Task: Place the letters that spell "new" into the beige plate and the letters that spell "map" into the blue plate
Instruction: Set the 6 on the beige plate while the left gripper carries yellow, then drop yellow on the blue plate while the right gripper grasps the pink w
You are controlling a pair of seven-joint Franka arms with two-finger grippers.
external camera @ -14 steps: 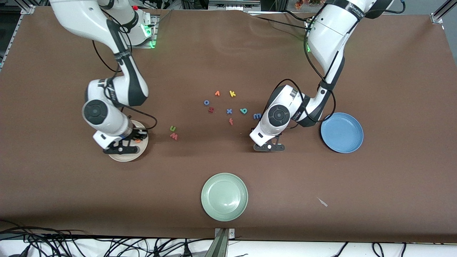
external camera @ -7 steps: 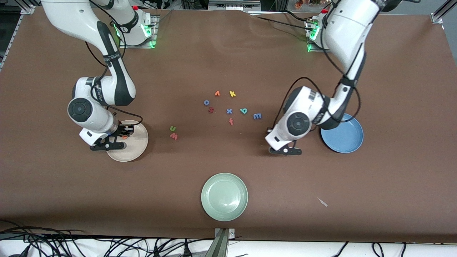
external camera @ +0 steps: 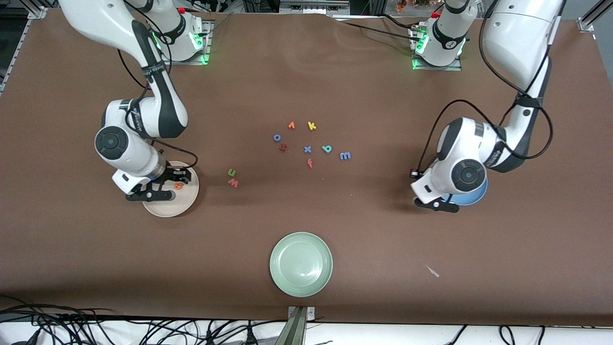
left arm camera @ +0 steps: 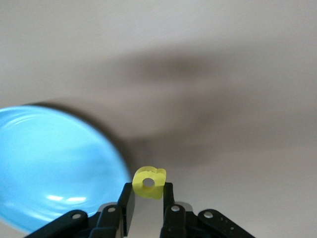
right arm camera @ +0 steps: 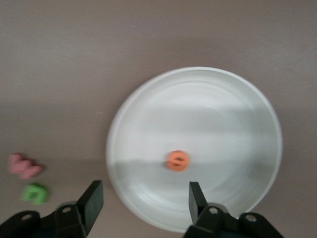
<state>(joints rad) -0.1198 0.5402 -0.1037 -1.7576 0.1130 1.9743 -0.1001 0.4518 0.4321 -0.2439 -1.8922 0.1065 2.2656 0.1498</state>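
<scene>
While the orange e (right arm camera: 178, 160) lies in the beige plate (right arm camera: 237, 104), the left pincer (left arm camera: 147, 198) grips the yellow a (left arm camera: 149, 183).

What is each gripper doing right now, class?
Left gripper: shut on the yellow a, beside the blue plate.
Right gripper: open over the beige plate; orange e lies in it.

Left gripper (left arm camera: 147, 198) pinching the yellow a (left arm camera: 149, 182) between its two black fingers (left arm camera: 126, 204), blue plate (left arm camera: 54, 168) just beside it, brown table (left arm camera: 223, 74) underneath
</scene>
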